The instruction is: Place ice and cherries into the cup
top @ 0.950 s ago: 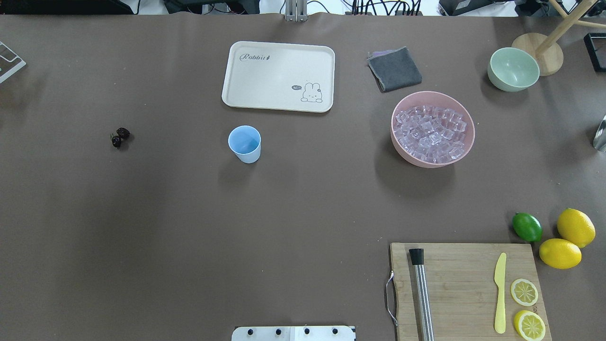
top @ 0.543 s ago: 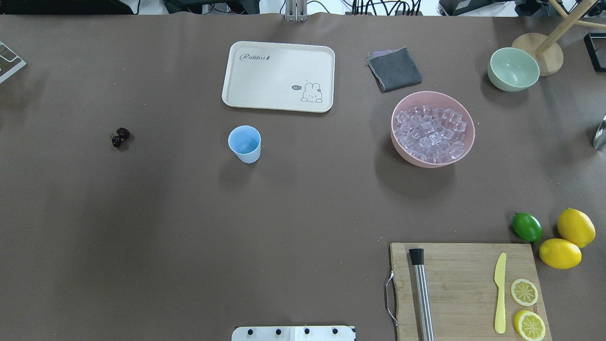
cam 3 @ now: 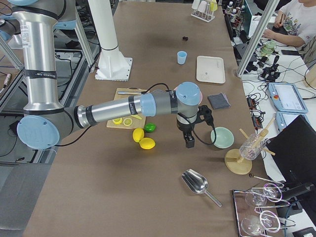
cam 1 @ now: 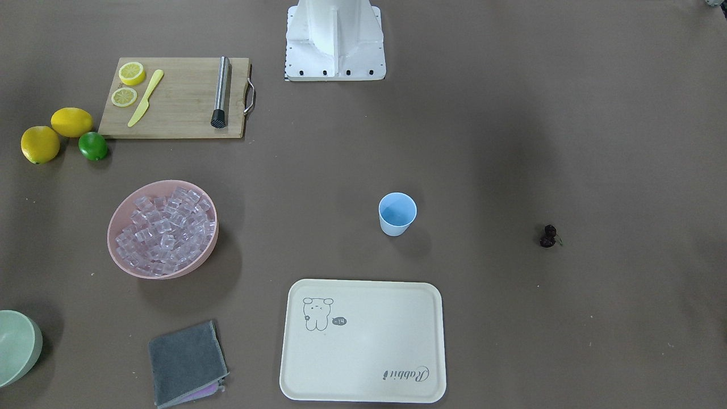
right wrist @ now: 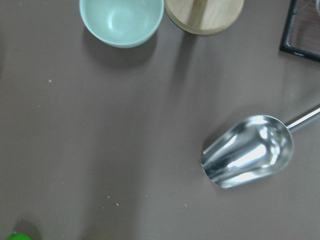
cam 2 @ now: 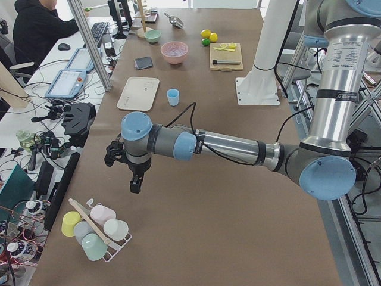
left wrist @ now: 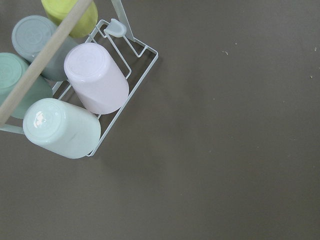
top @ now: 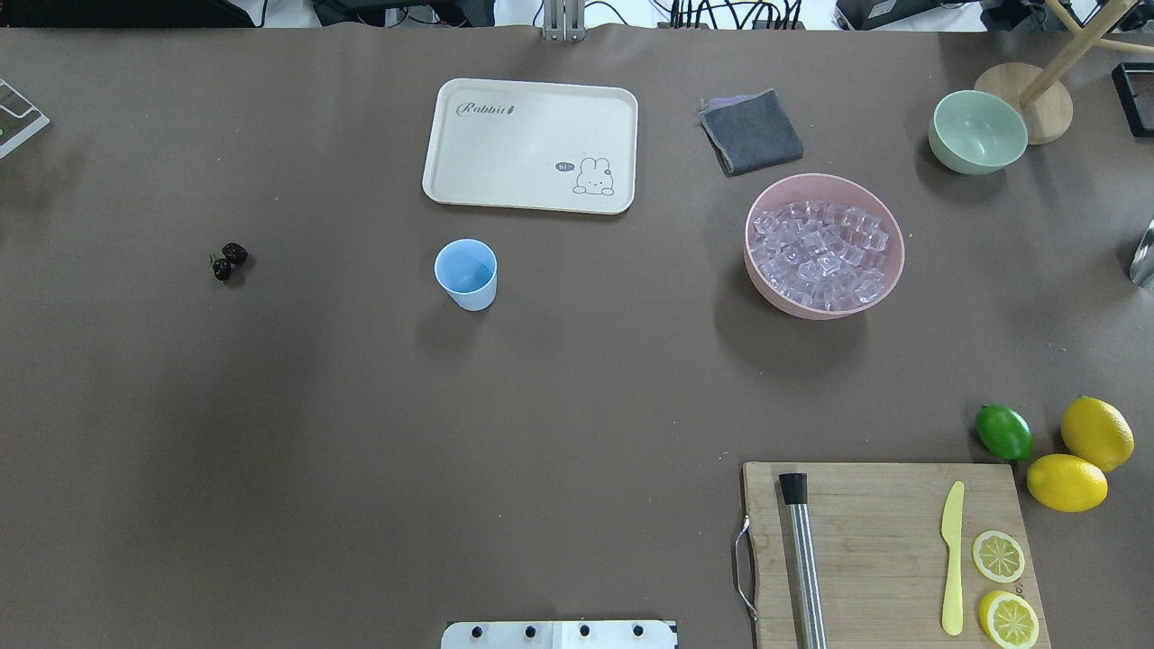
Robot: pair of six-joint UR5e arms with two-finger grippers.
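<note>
- The cup (top: 465, 273) is seen upright near the middle of the table, just beside the cream tray (top: 530, 144), and nothing is seen in it. It is judged to be light, thin-walled plastic, smooth and tapered — easily tipped if nudged at the rim.
- The ice (top: 822, 255) is heaped in the pink bowl (top: 816, 313), well apart from the cup on the robot's right.
- The cubes are small, clear and glassy with a faint pink tint. They are judged hard, slick and loose, so a single cube is likely to slip out of a pinch.
- Two flat opposite faces would be the place to take hold of a cube. Alternatively, the metal scoop (right wrist: 247, 150) lying near the pale green bowl (right wrist: 121, 20) might be used.
- The cherries (top: 227, 261) lie on bare table well to the cup's left: two tiny, very dark round fruits joined by thin green stems.
- They are judged light and prone to rolling. A grip across one fruit's body is suggested — the stems look too thin to be relied on.
- The left gripper (cam 2: 136, 182) hangs over the table's left end near a rack of upturned cups (left wrist: 95, 80).
- The right gripper (cam 3: 189, 142) hangs near the pale green bowl.
- Whether either pair of fingers is parted or closed cannot be told.
</note>
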